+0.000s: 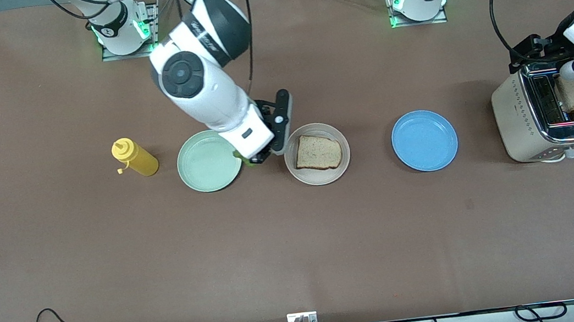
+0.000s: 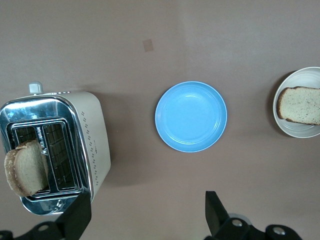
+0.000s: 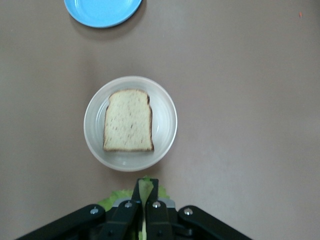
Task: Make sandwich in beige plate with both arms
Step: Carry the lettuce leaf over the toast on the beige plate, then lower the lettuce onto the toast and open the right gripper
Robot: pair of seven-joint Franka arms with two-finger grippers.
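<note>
right gripper (image 3: 144,192) pinches ruffled green lettuce (image 3: 116,196) beside the round beige plate (image 3: 167,107); left gripper (image 2: 147,215) gapes above the toaster (image 2: 90,135)

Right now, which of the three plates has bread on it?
The beige plate, between the mint-green plate and the blue plate; both of those are bare.

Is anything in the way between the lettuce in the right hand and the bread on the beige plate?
Nothing visible. The right hand, shut on the lettuce, sits beside the beige plate, and the bread slice lies uncovered.
</note>
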